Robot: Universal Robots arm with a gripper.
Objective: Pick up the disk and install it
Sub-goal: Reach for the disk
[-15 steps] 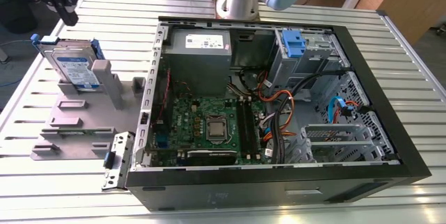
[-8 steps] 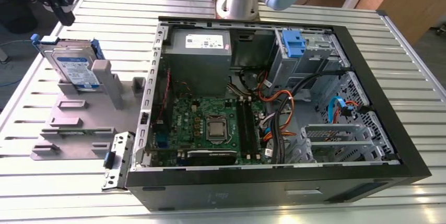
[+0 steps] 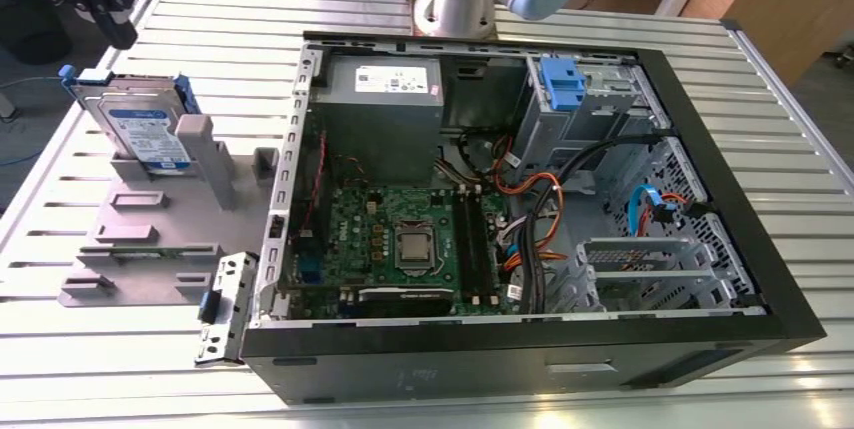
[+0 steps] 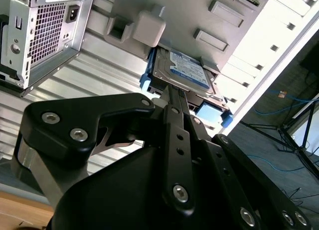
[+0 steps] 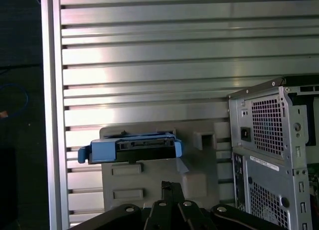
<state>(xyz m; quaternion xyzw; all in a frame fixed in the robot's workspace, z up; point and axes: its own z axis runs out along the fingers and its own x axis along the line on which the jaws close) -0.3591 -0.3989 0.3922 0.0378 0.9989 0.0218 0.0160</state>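
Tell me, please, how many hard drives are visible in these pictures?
1. The hard drive stands propped in the grey stand, to the exterior view's left of the open computer case. Others may be hidden in the case's drive bays.

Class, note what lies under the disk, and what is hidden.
The disk stands on edge, tilted, among the upright posts of the grey stand. Under it is the stand's base, on the slatted metal table. Where its lower edge meets the base is covered by a post.
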